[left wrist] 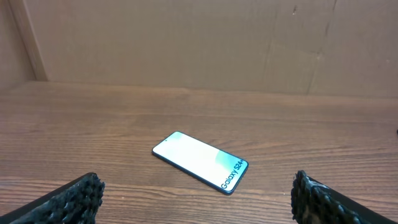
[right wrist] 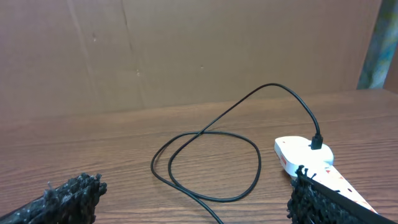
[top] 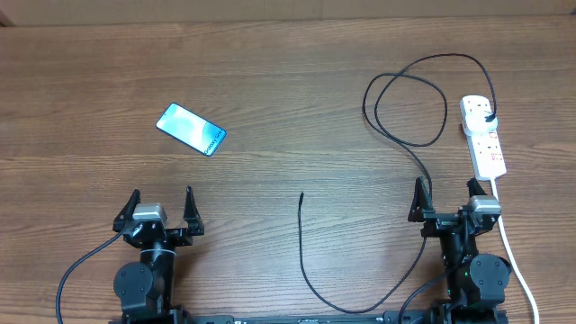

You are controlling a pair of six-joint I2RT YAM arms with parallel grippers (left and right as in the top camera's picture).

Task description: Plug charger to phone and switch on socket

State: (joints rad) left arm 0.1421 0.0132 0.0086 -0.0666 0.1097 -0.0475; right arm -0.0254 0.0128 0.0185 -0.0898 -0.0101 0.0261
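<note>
Wood table, overhead: brown grained table (top: 270,81) that everything lies on.
Phone, overhead: slim rectangular phone with a light-blue lit screen (top: 191,130), flat and askew on the left half, beyond the left arm, touching nothing.
Charger, overhead: long thin black charger (top: 409,108) looped on the right half. Its black plug (top: 487,117) sits in the far end of the socket. Its small connector tip (top: 301,194) lies bare mid-table, well apart from the phone.
Socket, overhead: white elongated power-strip socket (top: 483,135) with small red marks, near the right edge. Its white lead (top: 517,261) runs past the right arm.
Left gripper, overhead: black two-finger left gripper (top: 162,196), spread wide, holding nothing.
Right gripper, overhead: black two-finger right gripper (top: 445,187), spread wide and empty, just short of the socket.
Phone, left wrist: phone (left wrist: 200,162) ahead between the parted fingers (left wrist: 81,196), untouched, with lettering reading Galaxy S24 at its nearer end.
Backdrop, left wrist: brown cardboard wall (left wrist: 186,43) behind the table.
Charger, right wrist: cable loop (right wrist: 205,134) on the wood ahead, with the plug (right wrist: 317,142) seated in the socket (right wrist: 298,155).
Fingers, right wrist: rough black fingers (right wrist: 74,193) far apart, gripping nothing.
Switch, all views: too small to tell its position.
</note>
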